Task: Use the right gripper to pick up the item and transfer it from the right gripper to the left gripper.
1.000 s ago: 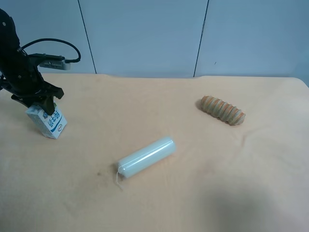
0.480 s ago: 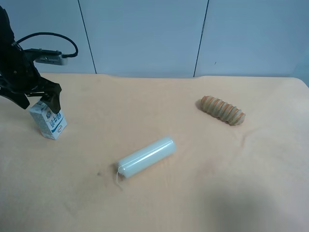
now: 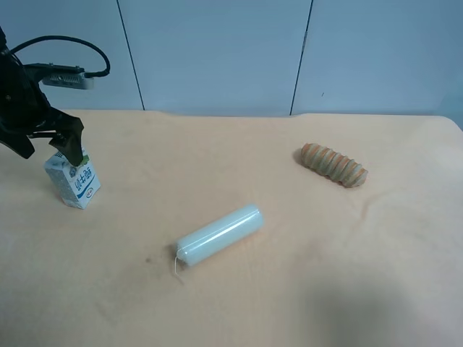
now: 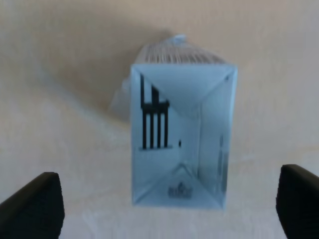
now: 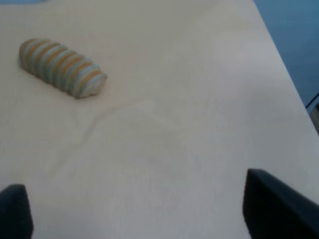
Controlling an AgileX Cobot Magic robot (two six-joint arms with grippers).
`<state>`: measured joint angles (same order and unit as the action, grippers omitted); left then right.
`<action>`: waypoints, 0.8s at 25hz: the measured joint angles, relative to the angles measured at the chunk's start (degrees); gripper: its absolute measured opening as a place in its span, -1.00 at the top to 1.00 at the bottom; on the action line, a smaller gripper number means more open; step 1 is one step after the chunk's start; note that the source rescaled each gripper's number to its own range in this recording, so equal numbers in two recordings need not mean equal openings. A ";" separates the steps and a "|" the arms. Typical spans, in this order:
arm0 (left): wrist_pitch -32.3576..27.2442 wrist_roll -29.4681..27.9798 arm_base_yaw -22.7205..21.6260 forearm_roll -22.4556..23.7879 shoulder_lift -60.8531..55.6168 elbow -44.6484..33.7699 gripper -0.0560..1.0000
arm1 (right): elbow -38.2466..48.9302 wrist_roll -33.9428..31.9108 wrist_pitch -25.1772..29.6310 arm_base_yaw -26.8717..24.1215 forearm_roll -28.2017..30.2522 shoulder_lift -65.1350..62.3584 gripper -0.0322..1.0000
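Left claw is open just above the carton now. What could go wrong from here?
1. The left claw hovers close over the milk carton; one fingertip sits right by its top, so lifting away at a slant might tip it.
2. The carton stands well in from the table's edge, but a knock might tip it over.

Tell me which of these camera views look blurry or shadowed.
Exterior high view: sharp, evenly lit, with a dim patch on the tan table near the bottom edge. Right wrist view: soft focus, the ridged orange-brown roll slightly blurred. Left wrist view: blurriest, the small white milk carton hazy with a bluish cast.
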<state>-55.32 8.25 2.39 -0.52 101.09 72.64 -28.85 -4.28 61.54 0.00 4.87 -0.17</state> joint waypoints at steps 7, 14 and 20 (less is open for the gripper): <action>-2.76 -0.46 0.00 0.00 -8.08 0.00 -0.99 | 0.00 0.00 0.00 0.00 0.00 0.00 -0.47; -6.70 -2.12 0.00 0.07 -19.86 0.00 -1.00 | 0.00 0.00 0.00 0.00 0.00 0.00 -0.47; -9.97 -2.34 0.00 0.11 -29.81 0.00 -1.00 | 0.00 0.00 0.00 0.00 0.00 0.00 -0.47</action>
<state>-65.28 5.92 2.39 -0.41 71.28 72.64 -28.85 -4.28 61.54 0.00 4.87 -0.17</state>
